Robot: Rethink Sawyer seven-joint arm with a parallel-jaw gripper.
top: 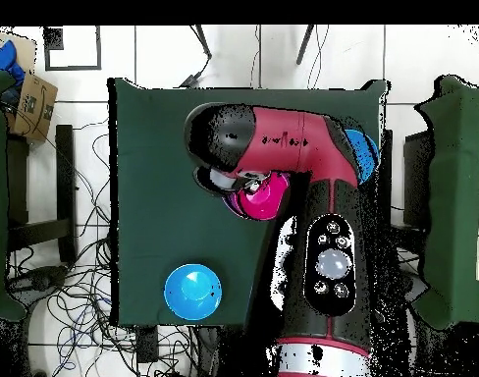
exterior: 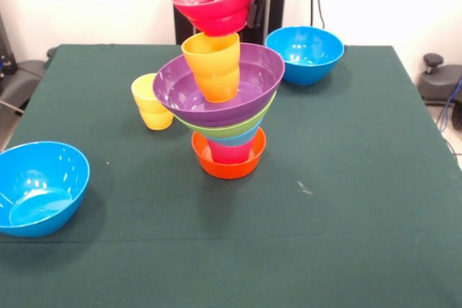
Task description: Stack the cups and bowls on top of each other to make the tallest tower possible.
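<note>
The tower stands mid-table on the orange bowl (exterior: 228, 166). Above it come the red-pink cup (exterior: 231, 153), the light blue bowl (exterior: 245, 137), the lime green bowl (exterior: 229, 129) and the wide purple bowl (exterior: 216, 91). The orange cup (exterior: 213, 66) stands upright in the purple bowl. The red bowl (exterior: 214, 1) is tilted right on top of the orange cup. My gripper (exterior: 252, 6) is shut on the red bowl's right rim. In the overhead view the red bowl (top: 258, 198) shows under the arm, which hides the rest of the tower. The yellow cup (exterior: 151, 102) stands left of the tower.
One blue bowl (exterior: 304, 54) sits at the table's far right, shown also in the overhead view (top: 192, 292). Another blue bowl (exterior: 40, 187) sits at the near left edge, clear of the arm overhead (top: 361, 155). The dark green table (exterior: 361, 178) bears everything.
</note>
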